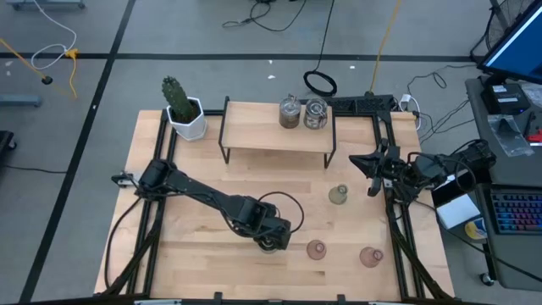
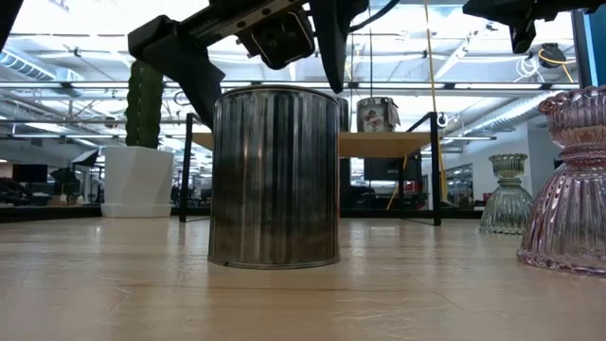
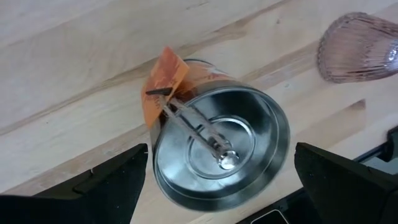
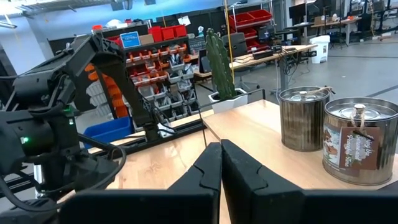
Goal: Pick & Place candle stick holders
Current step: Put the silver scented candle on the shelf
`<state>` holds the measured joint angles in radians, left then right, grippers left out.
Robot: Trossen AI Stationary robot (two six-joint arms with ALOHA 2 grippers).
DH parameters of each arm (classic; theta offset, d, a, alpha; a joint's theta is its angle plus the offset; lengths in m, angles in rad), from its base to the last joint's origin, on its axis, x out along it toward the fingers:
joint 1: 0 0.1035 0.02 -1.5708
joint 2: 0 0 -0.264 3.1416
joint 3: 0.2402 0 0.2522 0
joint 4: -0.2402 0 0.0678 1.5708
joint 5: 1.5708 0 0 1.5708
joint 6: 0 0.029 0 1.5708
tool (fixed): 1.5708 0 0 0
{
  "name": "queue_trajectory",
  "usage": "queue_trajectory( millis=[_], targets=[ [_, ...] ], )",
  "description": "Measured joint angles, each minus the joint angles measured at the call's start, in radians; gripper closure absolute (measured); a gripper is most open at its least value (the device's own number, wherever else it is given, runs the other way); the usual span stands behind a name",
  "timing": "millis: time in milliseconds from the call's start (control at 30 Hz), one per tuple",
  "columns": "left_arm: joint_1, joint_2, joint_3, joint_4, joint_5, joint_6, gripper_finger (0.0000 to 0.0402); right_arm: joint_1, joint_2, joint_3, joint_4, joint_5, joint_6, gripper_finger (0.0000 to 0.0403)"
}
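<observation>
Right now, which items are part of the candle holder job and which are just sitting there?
Job: silvery holder under the open left gripper; two silvery holders on the shelf; green glass holder; two pink glass holders.
Bystanders: potted cactus; wooden shelf.

left claw [image 1: 271, 240]: spread wide, pointing down | right claw [image 4: 221, 163]: closed, raised

Under the wide-spread left gripper [image 3: 217, 180], a shiny ribbed metal candle holder [image 2: 275, 177] with orange paper tag [image 3: 165, 84]; matt pale wood table [image 1: 203, 246]; beside it, ridged glossy pink glass holder [image 2: 573, 185].
</observation>
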<state>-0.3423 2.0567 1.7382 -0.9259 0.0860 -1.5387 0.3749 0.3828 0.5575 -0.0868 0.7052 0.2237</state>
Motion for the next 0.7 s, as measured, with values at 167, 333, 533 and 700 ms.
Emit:
queue_trajectory(
  millis=[167, 333, 533, 700],
  targets=[
    [0.001, 0.000, 0.000, 0.014, 0.001, 0.007, 0.0002, 0.000, 0.000, 0.000, 0.000, 0.000, 0.000, 0.0403],
    [0.001, 0.000, 0.000, 0.033, 0.001, 0.018, 0.0002, 0.000, 0.000, 0.000, 0.000, 0.000, 0.000, 0.0403],
    [0.005, 0.000, 0.000, 0.049, 0.002, 0.040, 0.0002, 0.000, 0.000, 0.000, 0.000, 0.000, 0.000, 0.0403],
    [0.006, 0.001, 0.000, 0.050, 0.002, 0.053, 0.0002, 0.000, 0.000, 0.000, 0.000, 0.000, 0.000, 0.0403]
  ],
)
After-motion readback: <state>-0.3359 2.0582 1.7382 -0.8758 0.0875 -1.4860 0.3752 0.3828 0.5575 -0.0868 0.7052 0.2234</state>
